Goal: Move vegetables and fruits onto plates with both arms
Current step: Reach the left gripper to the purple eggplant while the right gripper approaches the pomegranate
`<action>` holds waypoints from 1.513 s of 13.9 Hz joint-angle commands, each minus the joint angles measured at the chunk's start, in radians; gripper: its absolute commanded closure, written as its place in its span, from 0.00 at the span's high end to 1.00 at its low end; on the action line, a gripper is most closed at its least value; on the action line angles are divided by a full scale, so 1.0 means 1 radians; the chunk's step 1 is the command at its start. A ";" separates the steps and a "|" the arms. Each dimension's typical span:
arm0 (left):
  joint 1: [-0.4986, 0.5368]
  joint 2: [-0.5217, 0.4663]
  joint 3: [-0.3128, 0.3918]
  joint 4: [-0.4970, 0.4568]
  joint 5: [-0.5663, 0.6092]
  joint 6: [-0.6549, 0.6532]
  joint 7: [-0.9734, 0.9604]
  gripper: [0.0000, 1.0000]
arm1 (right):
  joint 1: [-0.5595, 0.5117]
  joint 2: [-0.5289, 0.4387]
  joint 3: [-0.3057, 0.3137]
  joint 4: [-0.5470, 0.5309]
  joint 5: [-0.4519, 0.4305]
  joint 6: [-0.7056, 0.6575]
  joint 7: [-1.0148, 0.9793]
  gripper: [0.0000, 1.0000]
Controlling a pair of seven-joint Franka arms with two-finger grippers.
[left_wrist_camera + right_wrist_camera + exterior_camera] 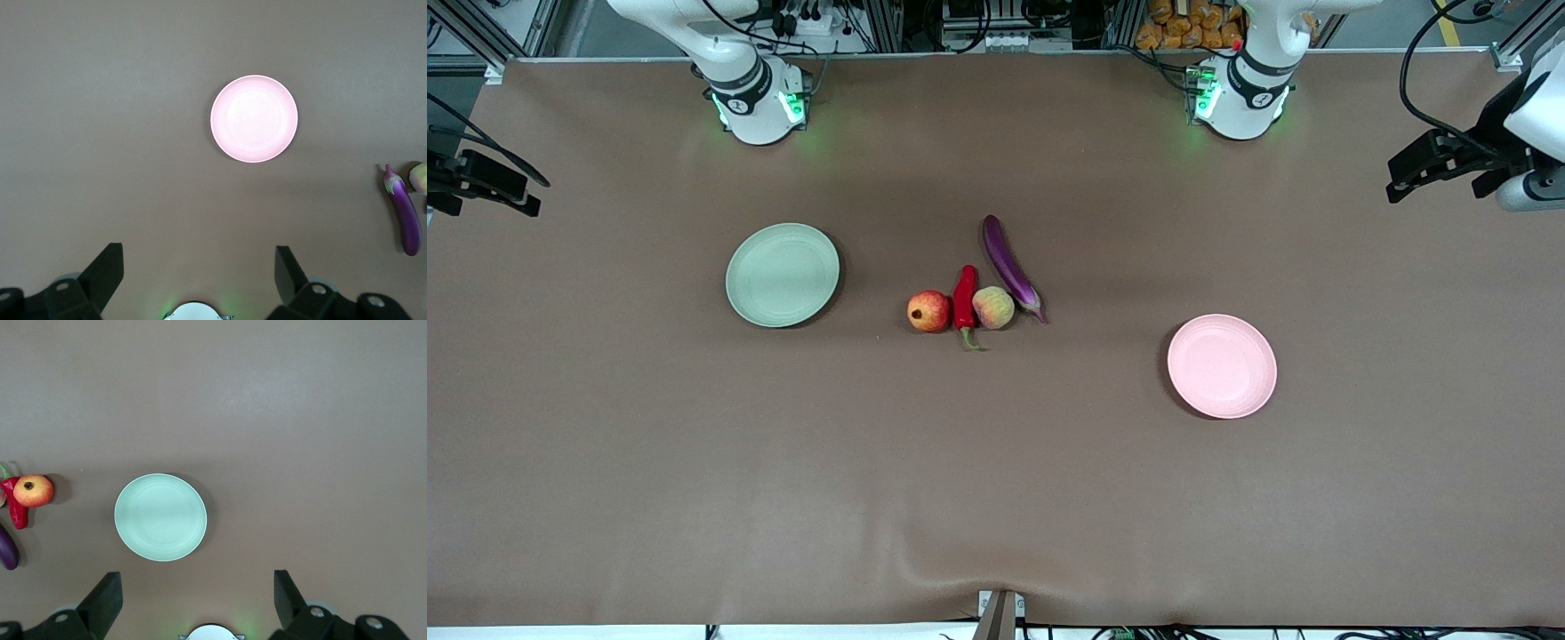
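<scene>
I find no transfer begun. Left tool hangs high over the table above the pink plate, jaws spread, empty; right tool likewise over the green plate. Pomegranate, chili, peach and eggplant cluster mid-table, the eggplant at one o'clock of the peach. Next, I judge, each arm must descend on an outer item.
</scene>
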 commanded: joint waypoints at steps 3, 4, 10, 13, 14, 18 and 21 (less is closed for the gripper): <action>0.001 0.008 -0.002 0.023 0.002 -0.021 -0.002 1.00 | -0.010 -0.009 0.006 0.000 0.012 -0.001 0.008 1.00; 0.001 0.008 -0.002 0.023 0.002 -0.021 0.000 1.00 | -0.010 -0.009 0.006 0.000 0.012 -0.001 0.008 1.00; 0.003 0.011 -0.001 0.013 0.003 -0.021 0.003 1.00 | -0.010 -0.006 0.006 0.002 0.012 -0.002 0.010 1.00; 0.000 0.016 -0.004 -0.003 -0.003 -0.021 -0.005 1.00 | -0.002 -0.006 0.007 0.003 -0.004 -0.007 0.014 1.00; -0.006 0.021 -0.005 -0.013 -0.006 -0.017 -0.006 1.00 | 0.001 -0.006 0.007 0.003 -0.008 -0.007 0.016 1.00; -0.011 0.024 -0.024 -0.030 -0.005 -0.011 -0.051 1.00 | 0.008 -0.004 0.010 0.003 -0.001 -0.007 0.020 1.00; -0.010 0.013 -0.028 -0.059 -0.005 -0.003 -0.052 1.00 | 0.027 -0.007 0.016 0.005 0.009 -0.013 0.014 1.00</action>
